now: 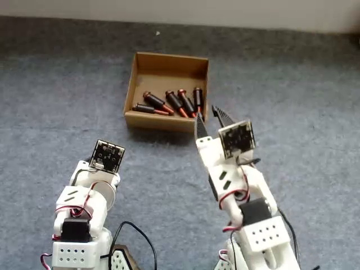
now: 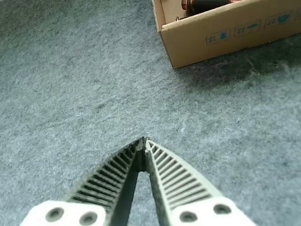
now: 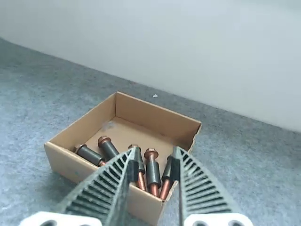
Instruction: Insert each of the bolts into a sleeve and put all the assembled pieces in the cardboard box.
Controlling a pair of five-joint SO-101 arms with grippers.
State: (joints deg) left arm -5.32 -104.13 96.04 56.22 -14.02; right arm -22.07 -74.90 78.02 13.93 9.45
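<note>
High view looks down on a table (image 1: 62,95) covered in grey felt-like cloth, with the cardboard box (image 1: 137,76) standing open near its far middle. Five assembled pieces (image 1: 175,103), dark sleeves with copper-coloured bolts through them, lie side by side on the box floor, crowded toward the near wall. They are fanned out: the one at the left-arm end lies almost along the near wall, and the one at the other end points nearly straight away from the arms.

The right arm (image 1: 247,197) stretches forward so that the right end effector (image 1: 209,121) sits at the near corner of the box on that arm's side. Its dark ribbed fingers are spread apart with nothing between them. From the right wrist view, the right end effector (image 3: 155,153) is released just above the near rim of the cardboard box (image 3: 155,115). The assembled pieces (image 3: 107,146) are seen past and between its fingers. A pale wall (image 3: 188,47) rises behind the table edge.

The left arm (image 1: 84,197) is drawn back on its own side, well apart from the box. In the left wrist view, the left end effector (image 2: 142,142) is clenched, with its tips meeting and nothing held, above bare grey cloth. One corner of the cardboard box (image 2: 211,33) lies farther off, with the ends of some assembled pieces (image 2: 202,4) just visible over its rim.
</note>
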